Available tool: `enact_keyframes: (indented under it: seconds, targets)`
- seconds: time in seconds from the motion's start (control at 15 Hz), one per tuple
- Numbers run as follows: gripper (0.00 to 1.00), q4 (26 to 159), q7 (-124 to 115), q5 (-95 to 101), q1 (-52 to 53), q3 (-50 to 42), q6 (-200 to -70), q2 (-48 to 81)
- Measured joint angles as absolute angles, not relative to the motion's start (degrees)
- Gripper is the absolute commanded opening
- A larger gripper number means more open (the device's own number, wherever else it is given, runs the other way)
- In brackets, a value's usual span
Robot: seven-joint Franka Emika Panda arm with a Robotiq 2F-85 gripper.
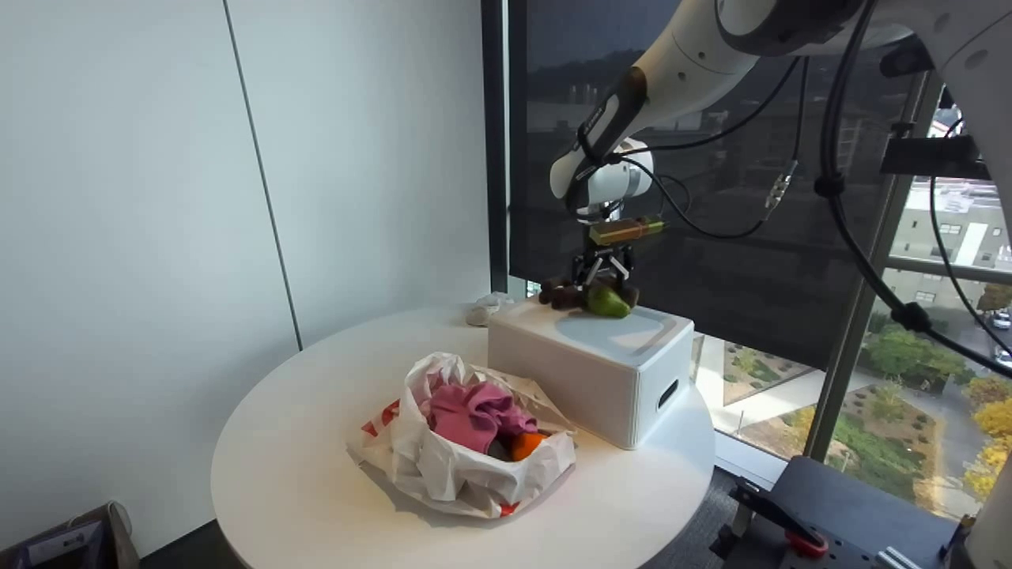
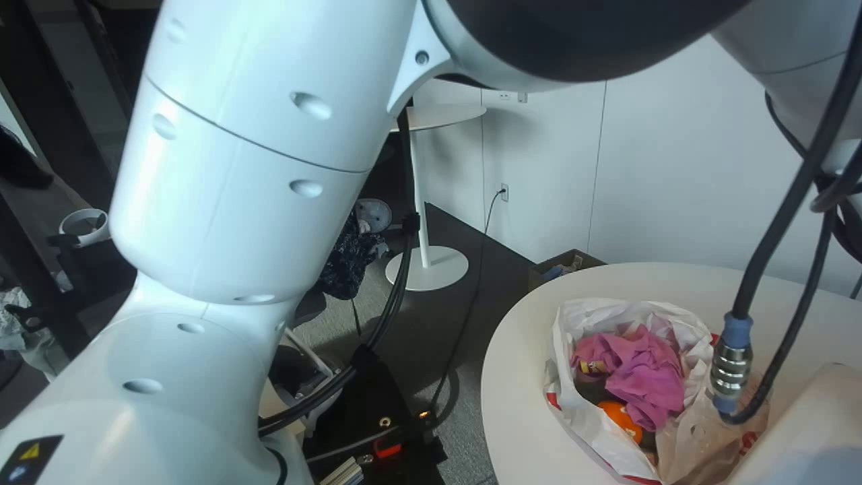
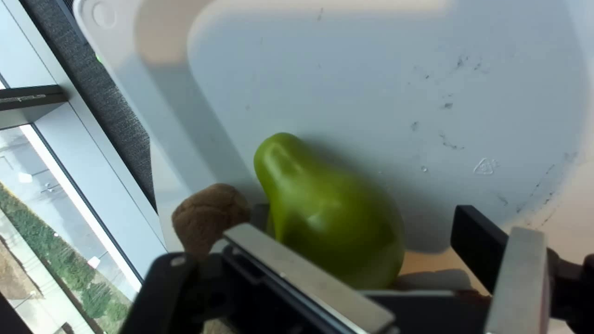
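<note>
An office-like room [image 1: 379, 174] with robot-lab gear: a cabled arm [image 1: 700, 67] over a round bench [image 1: 292, 442], grey carpet [image 2: 468, 424]. In an exterior view, a window [image 1: 901, 419] at four o'clock overlooks greenery [image 1: 879, 458]; in an exterior view, a wall socket [image 2: 504, 192] at two o'clock.

Arm [image 2: 249, 168] bears warning triangle [image 2: 30, 451]; box [image 3: 352, 93] bears recycling triangle [image 3: 484, 166].

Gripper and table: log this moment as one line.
gripper: open, at pear, contact unclear | pear: green, on white box | bag: on table, pink cloth inside
</note>
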State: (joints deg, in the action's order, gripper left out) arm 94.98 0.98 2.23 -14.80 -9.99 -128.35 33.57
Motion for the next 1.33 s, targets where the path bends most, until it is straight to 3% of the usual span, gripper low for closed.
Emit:
enact_keyframes:
  seconds: [0.33, 0.4, 0.47, 0.67, 1.33]
  targets:
    - [1.0, 92.6, 1.2, 2.2, -14.8, -9.7, -127.5, 35.8]
    - [0.92, 92.1, 1.2, 2.2, -14.8, -9.7, -127.4, 36.3]
    - [0.74, 91.7, 1.2, 2.2, -14.8, -9.7, -127.4, 36.7]
    - [0.51, 91.0, 1.2, 2.2, -14.8, -9.6, -127.4, 37.7]
    - [0.49, 94.9, -3.5, 4.4, -9.8, -9.6, -127.5, 34.4]
